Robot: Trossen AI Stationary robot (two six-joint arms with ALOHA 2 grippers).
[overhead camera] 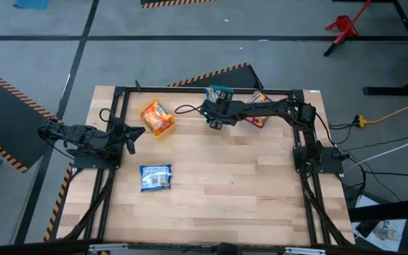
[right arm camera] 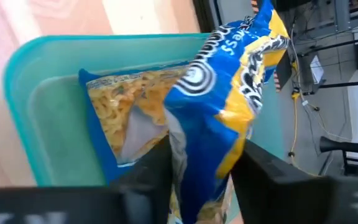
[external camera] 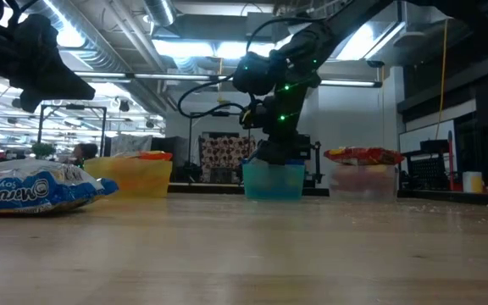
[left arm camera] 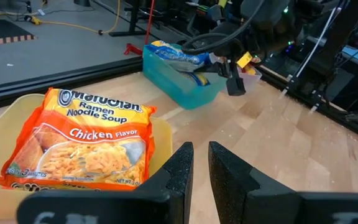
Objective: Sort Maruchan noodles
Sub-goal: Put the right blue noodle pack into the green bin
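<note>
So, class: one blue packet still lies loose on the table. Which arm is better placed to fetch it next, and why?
Probably the left. Its gripper holds nothing and sits nearer the loose blue packet. The right gripper is busy over the teal bin, fingers closing on another blue packet.

light: we see even overhead light on the table (overhead camera: 225,184), soft shadows | low view: ceiling strip lights (external camera: 189,44) glare, arm backlit dark | right wrist: blue packet (right arm camera: 229,93) blurred | left wrist: orange packet (left arm camera: 86,140) sharp, glossy
</note>
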